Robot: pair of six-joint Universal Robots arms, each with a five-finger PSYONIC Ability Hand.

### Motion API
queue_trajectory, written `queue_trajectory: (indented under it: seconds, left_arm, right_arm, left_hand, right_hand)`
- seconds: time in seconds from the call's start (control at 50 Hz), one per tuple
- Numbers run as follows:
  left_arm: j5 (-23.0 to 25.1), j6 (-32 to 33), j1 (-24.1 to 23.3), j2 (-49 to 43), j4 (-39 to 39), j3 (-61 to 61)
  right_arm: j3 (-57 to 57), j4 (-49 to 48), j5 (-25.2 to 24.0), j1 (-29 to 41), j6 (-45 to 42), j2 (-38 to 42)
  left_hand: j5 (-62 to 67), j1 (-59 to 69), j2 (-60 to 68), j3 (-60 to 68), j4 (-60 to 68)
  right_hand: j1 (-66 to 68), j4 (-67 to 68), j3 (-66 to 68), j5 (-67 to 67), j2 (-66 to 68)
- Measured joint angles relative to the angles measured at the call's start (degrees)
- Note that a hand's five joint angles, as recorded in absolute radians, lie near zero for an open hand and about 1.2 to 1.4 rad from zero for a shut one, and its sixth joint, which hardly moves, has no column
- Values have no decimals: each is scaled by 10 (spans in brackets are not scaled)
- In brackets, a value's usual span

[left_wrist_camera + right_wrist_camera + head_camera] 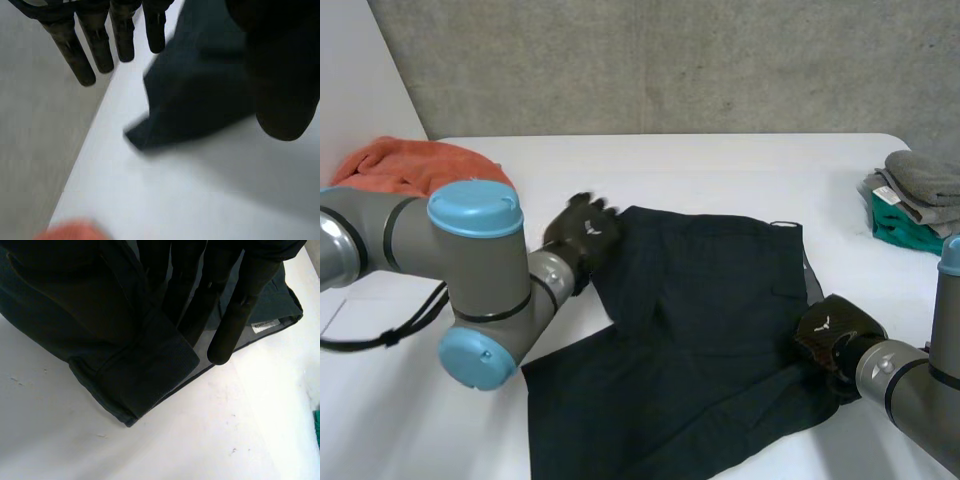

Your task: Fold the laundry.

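Observation:
A dark garment (700, 330) lies spread on the white table (720, 165), rumpled along its near edge. My left hand (582, 235) hovers at the garment's far left corner. Its fingers (82, 55) are straight and apart from the thumb (280, 95), open, with the cloth corner (195, 95) lying on the table beneath. My right hand (835, 335) is at the garment's right edge. Its straight fingers (235, 325) reach over the cloth, and a thick hemmed fold (150, 370) runs up between them and the thumb. A white label (264, 325) shows by the fingertips.
An orange cloth (415, 165) is heaped at the table's far left, and its edge (70, 231) lies beyond my left hand. A stack of folded grey and green cloths (915, 200) sits at the far right. The table's far edge (95, 135) runs close past the left fingertips.

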Motion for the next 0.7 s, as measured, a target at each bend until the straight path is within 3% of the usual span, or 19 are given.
queue_trajectory:
  seconds: [0.06,0.12,0.22,0.38,0.42,0.48,0.5,0.54,0.62,0.7]
  left_arm:
    - [85,-6,2,-10,22,24]
    - [137,-7,2,-35,34,54]
    - [178,1,1,-99,34,112]
    - [176,39,1,-162,25,154]
    - [173,46,2,-170,25,159]
    - [170,51,4,-178,26,165]
    - [168,53,4,-181,26,166]
    - [164,54,4,-182,26,168]
    - [124,53,1,-175,28,163]
    - [49,52,-3,-144,30,142]
  right_arm:
    - [1,-4,0,-1,0,0]
    - [4,-10,0,-3,0,1]
    - [8,-20,0,-6,0,2]
    - [7,-24,0,-6,0,7]
    - [7,-24,1,-6,0,11]
    - [6,-25,1,-6,-1,16]
    - [6,-25,1,-6,-1,19]
    - [6,-25,1,-6,-1,22]
    - [6,-26,1,-6,-1,25]
    - [6,-26,1,-5,-1,24]
  left_hand:
    - [-10,3,-5,-11,-8]
    - [-5,11,-4,-9,-6]
    - [36,56,29,25,32]
    - [147,177,141,138,145]
    - [256,299,265,260,262]
    - [321,366,333,328,329]
    - [420,457,429,423,432]
    - [475,503,489,481,490]
    - [494,509,513,506,519]
    - [494,509,513,506,519]
  right_hand:
    - [0,0,0,0,0]
    - [0,0,0,0,0]
    - [0,0,0,0,0]
    - [0,0,0,0,0]
    - [0,0,0,0,0]
    - [0,0,0,1,0]
    - [0,0,0,1,0]
    - [0,0,0,2,0]
    - [0,0,0,2,0]
    - [0,0,0,3,0]
